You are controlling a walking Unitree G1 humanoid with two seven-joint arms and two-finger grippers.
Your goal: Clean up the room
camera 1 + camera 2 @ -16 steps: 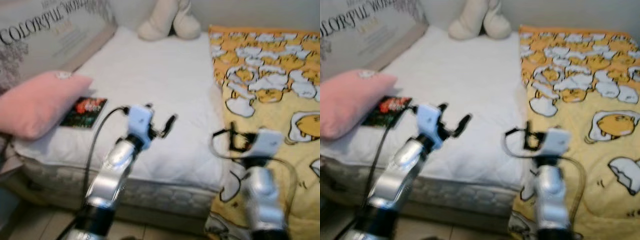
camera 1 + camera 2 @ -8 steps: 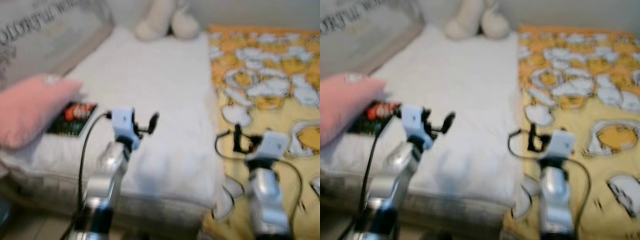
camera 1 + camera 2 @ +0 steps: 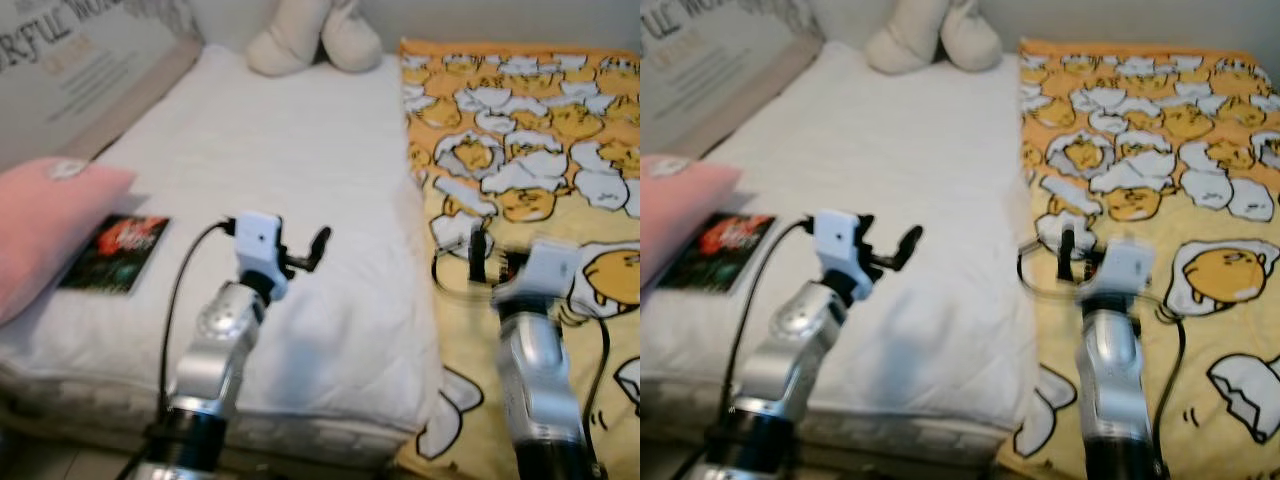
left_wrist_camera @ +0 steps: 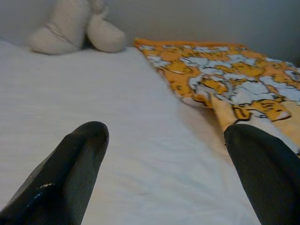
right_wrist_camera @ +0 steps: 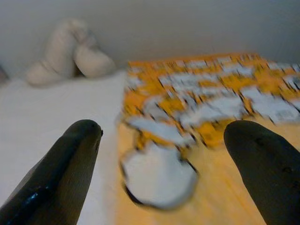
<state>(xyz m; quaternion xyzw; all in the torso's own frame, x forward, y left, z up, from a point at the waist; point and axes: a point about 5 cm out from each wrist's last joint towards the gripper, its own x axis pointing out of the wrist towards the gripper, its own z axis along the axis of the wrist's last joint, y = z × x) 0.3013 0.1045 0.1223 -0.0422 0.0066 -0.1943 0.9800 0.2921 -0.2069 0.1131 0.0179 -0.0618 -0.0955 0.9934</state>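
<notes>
Approaching the bed [image 3: 300, 150]
Both the left gripper [image 4: 164, 154] and right gripper [image 5: 161, 154] spread apart, empty; next, probably reach the book [image 3: 112, 252] beside the pillow [image 3: 45, 225].

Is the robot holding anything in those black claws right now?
No. The left gripper and the right gripper are both open and empty, raised over the bed.

The head cameras looked down on the bed [image 3: 300, 150] from its side; both wrist cameras faced low across it toward the plush toy [image 4: 70, 28].
</notes>
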